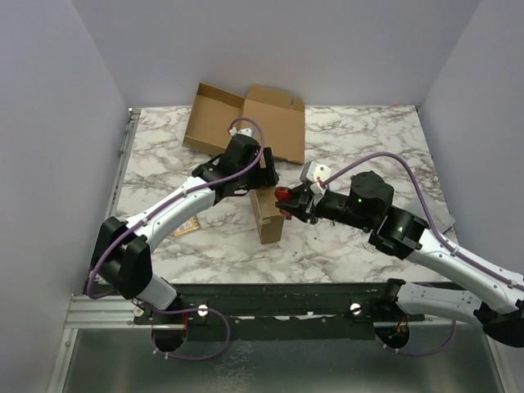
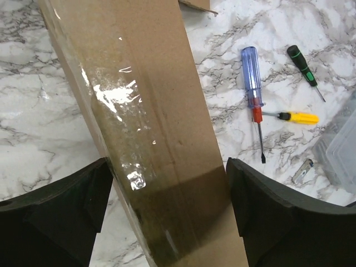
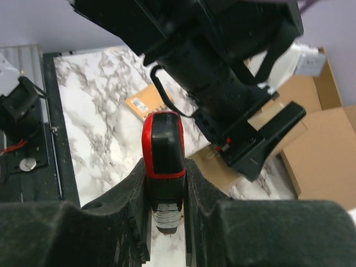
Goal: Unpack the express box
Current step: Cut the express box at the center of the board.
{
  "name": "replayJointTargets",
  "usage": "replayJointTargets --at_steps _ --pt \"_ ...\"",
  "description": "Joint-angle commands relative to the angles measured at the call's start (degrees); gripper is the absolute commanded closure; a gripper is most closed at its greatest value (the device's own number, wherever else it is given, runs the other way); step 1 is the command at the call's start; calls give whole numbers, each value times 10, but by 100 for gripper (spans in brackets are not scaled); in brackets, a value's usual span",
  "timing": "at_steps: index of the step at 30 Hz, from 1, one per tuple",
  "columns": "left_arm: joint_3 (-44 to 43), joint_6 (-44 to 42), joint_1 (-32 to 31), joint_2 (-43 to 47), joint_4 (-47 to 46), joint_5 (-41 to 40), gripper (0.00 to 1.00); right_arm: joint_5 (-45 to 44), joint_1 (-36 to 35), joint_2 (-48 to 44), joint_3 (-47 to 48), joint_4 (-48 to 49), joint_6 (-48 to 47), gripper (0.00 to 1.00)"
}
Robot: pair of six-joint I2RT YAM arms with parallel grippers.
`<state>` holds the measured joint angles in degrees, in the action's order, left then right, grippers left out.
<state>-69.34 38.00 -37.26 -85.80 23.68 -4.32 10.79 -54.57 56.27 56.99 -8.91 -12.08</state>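
- White-and-grey marble table sits between plain lavender walls, with both arms reaching in toward its middle.
- The small taped box stands near the table's centre, its long side running toward the arm bases.
- The left gripper is at the far end of this box. In the left wrist view its two dark fingers stand at opposite cardboard sides, not yet clamped on it, with clear tape shining along the face between them.
- The right gripper is just beside the box's far right corner, squeezed onto a red-and-black cutter that sits upright between its fingers.
- Whether the cutter's tip touches the cardboard cannot be told.
- An opened carton lies with its flaps spread at the back of the table, behind the left gripper.
- An orange packet lies flat to the left of the small box.
- The left wrist view shows a blue-handled screwdriver, a green-and-black screwdriver and a yellow-handled screwdriver lying on the marble, near a clear plastic container.
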Motion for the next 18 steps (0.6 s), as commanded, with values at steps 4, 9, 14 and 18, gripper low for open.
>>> replayJointTargets --at_steps 4,9,14,18 --pt "-12 -66 -1 -6 9 13 30 84 -7 -4 -4 116 -43 99" --pt "-2 -63 -1 0 8 20 32 123 -7 28 -14 175 -39 99" --pt "1 -57 -1 4 9 30 34 122 -10 63 -4 191 -44 99" --pt "3 -57 -2 9 11 36 34 113 -14 71 -4 185 -54 99"
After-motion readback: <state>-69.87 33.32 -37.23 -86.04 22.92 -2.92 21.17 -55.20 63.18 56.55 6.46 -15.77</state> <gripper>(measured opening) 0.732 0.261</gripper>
